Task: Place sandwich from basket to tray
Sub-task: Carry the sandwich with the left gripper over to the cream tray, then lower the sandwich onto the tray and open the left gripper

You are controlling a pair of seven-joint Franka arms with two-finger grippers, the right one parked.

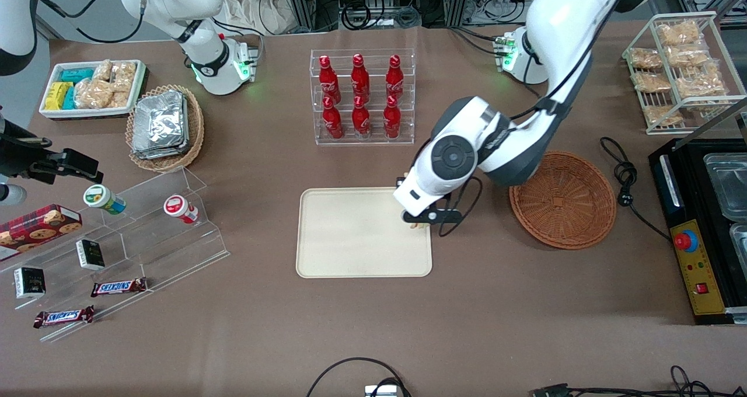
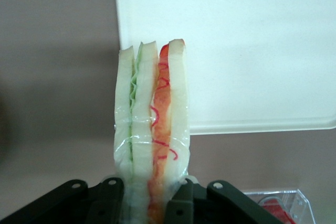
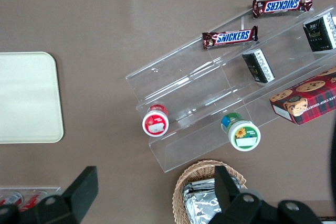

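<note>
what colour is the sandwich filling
Red-orange and green between white bread on the sandwich, clearest in the left wrist view.

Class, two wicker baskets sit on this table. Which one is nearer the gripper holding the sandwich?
The reddish-brown basket, empty, beside the tray. The gripper holds the sandwich over the tray's edge; the tan basket with foil packets lies toward the parked arm's end.

sandwich [image 2: 152,129]: wrapped white-bread wedge with green and red-orange layers, upright in the closed pincer [image 1: 421,220] above the tray [image 1: 350,239] edge. tray: flat cream rectangle. basket [image 1: 563,199]: reddish-brown wicker, beside the tray.
</note>
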